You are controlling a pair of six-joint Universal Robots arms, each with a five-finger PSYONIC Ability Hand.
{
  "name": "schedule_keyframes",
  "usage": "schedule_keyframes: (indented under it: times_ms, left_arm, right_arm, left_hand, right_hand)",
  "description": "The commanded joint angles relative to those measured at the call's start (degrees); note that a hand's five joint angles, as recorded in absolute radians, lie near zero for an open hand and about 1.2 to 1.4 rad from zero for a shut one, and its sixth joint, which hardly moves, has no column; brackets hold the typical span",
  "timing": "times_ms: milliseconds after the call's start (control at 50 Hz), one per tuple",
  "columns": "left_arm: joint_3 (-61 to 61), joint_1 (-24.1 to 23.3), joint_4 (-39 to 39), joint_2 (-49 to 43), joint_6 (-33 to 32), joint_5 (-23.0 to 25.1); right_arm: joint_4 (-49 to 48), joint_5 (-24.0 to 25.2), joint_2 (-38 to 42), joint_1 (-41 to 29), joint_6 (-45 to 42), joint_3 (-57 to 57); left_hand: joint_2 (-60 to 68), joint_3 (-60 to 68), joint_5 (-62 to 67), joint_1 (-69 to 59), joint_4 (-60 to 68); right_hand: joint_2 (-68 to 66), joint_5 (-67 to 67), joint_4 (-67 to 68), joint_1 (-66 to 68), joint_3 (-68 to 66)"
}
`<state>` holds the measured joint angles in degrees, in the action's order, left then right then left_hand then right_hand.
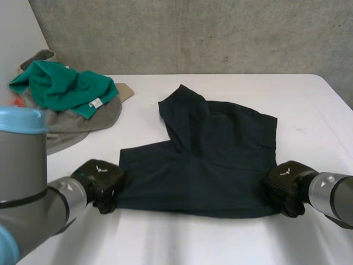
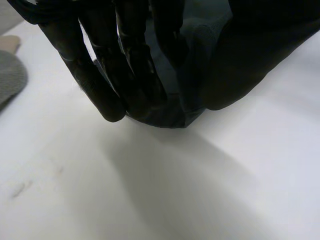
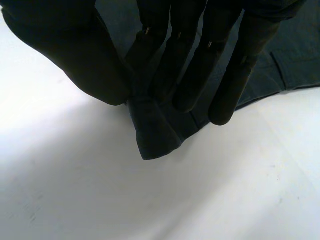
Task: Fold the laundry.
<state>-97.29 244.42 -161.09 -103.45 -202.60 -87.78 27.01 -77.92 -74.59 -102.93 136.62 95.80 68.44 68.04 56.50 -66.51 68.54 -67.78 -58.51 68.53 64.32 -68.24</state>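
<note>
Pinching the near left corner of the dark garment [image 1: 204, 165] between fingers and thumb, the left hand [image 1: 100, 182] is moving a little above the table [image 1: 165, 237]. The right hand [image 1: 284, 186] is pinching the near right corner likewise. The garment is lying spread mid-table. A green cloth [image 1: 60, 85] is lying on a grey cloth [image 1: 83, 124] at the far left.

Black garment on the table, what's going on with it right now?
The robot is partway through folding laundry. The black garment lies spread on the white table. The left hand pinches its near left corner and the right hand pinches its near right corner. A pile of green and grey clothes sits at the table's far left.
</note>
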Motion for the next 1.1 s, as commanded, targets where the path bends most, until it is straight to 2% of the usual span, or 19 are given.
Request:
schedule_keyframes:
  times_ms: [20,80,140,200,280,320,440,460,540,620,840,980,1060,1100]
  left_arm:
    - [-0.10,-3.24,2.01,0.53,-5.87,1.12]
    - [2.87,-4.38,1.75,0.80,-7.54,0.95]
    - [7.10,-4.39,-0.18,0.45,-8.25,1.56]
    - [14.30,-3.95,-5.71,-2.00,-9.39,3.93]
    - [26.77,-3.07,-13.09,-11.57,-12.11,8.67]
    - [36.61,-2.72,-14.34,-18.86,-14.48,11.49]
    - [60.25,-2.72,-5.21,-36.09,-18.96,16.06]
    - [66.55,-2.72,-1.54,-41.08,-20.10,17.63]
    - [79.92,-2.72,6.47,-51.55,-23.61,22.46]
    - [88.38,-2.63,8.17,-58.59,-28.27,25.20]
    - [92.89,-2.10,0.61,-64.85,-35.66,28.80]
    - [93.94,-2.72,-1.59,-66.70,-40.67,29.34]
    - [94.65,-2.98,-2.12,-67.49,-42.70,29.86]
    - [94.91,-3.33,-2.73,-67.84,-43.84,30.39]
  right_arm:
    - [-4.15,1.36,-0.29,0.18,-1.00,2.02]
    - [-6.08,1.28,-0.21,-0.34,-0.57,2.98]
    - [-7.58,1.28,-0.12,-0.70,0.14,3.42]
    - [-9.95,1.19,0.14,-1.13,1.54,4.39]
    - [-12.94,1.01,0.67,-1.93,2.95,5.44]
    - [-14.17,0.92,1.02,-2.19,3.21,5.97]
    - [-16.02,0.49,2.17,-2.28,3.57,6.94]
    - [-16.46,0.48,2.69,-2.37,3.57,7.03]
    - [-17.08,0.48,3.48,-2.28,3.39,6.85]
    - [-17.25,0.57,3.75,-1.75,3.57,6.77]
    - [-18.31,0.84,3.84,-0.52,3.57,6.77]
    - [-18.31,1.01,3.84,-0.26,3.66,6.85]
    - [-18.31,1.01,3.75,-0.26,3.66,6.85]
    - [-18.13,1.01,3.66,-0.08,3.66,6.77]
  left_hand:
    - [-45.55,-45.14,-43.61,43.61,-45.65]
    - [-58.44,-58.04,-56.50,56.51,-58.54]
    - [-58.44,-58.04,-56.50,56.51,-58.54]
    - [-58.44,-58.04,-56.50,56.51,-58.54]
    - [-58.44,-58.04,-56.50,56.51,-58.54]
    - [-50.86,-50.46,-48.92,48.93,-50.96]
    - [-42.26,-41.86,-40.32,40.33,-42.36]
    - [-41.59,-41.18,-39.65,39.65,-41.69]
    - [-38.06,-37.66,-36.13,36.13,-38.17]
    - [-35.86,-35.46,-33.93,33.93,-35.97]
    - [-29.30,-28.90,-27.37,27.37,-29.40]
    - [-24.42,-24.02,-22.49,22.49,-24.53]
    - [-14.52,-14.12,-12.58,12.59,-14.62]
    - [-5.45,-5.04,-3.51,3.52,-5.55]
  right_hand:
    - [-12.22,-11.49,11.47,15.68,-11.76]
    - [-12.22,-11.49,11.47,15.68,-11.76]
    - [-12.22,-11.49,11.47,15.68,-11.76]
    - [-12.22,-11.49,11.47,15.68,-11.76]
    - [-12.22,-11.49,11.47,15.68,-11.76]
    - [-12.22,-11.49,11.47,15.68,-11.76]
    - [-12.22,-11.49,11.47,15.68,-11.76]
    - [-12.22,-11.49,11.47,15.68,-11.76]
    - [-12.22,-11.49,11.47,15.68,-11.76]
    - [-12.22,-11.49,11.47,15.68,-11.76]
    - [-12.22,-11.49,11.47,15.68,-11.76]
    - [-12.22,-11.49,11.47,15.68,-11.76]
    - [-12.22,-11.49,11.47,15.68,-11.76]
    - [-12.22,-11.49,11.47,15.68,-11.76]
